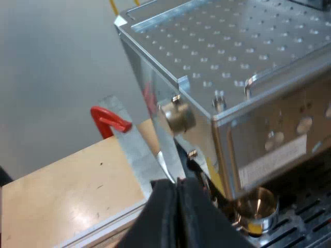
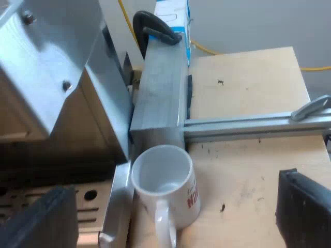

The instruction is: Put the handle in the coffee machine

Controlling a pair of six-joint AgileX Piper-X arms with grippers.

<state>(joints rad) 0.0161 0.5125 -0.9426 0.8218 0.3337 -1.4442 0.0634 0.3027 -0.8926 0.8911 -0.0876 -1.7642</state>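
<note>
L gripper (image 1: pixel 177 182) is clenched on nothing, w/ metal holder (image 1: pixel 257 205) to its right under espresso machine (image 1: pixel 232 62) front. R gripper (image 2: pixel 174 181) is spread open, w/ mug (image 2: pixel 178 206) seen at its 12 o'clock.

Setting: workshop or lab bench. Evidence: bare plywood top (image 2: pixel 248 175) carrying an espresso machine (image 1: pixel 222 57); aluminium rail (image 2: pixel 248 125) across the board; black clamp (image 2: pixel 155 28) at twelve o'clock from the mug (image 2: pixel 181 201); red clamp (image 1: pixel 109 120) at the board's edge; plain grey floor (image 1: pixel 46 67).
</note>
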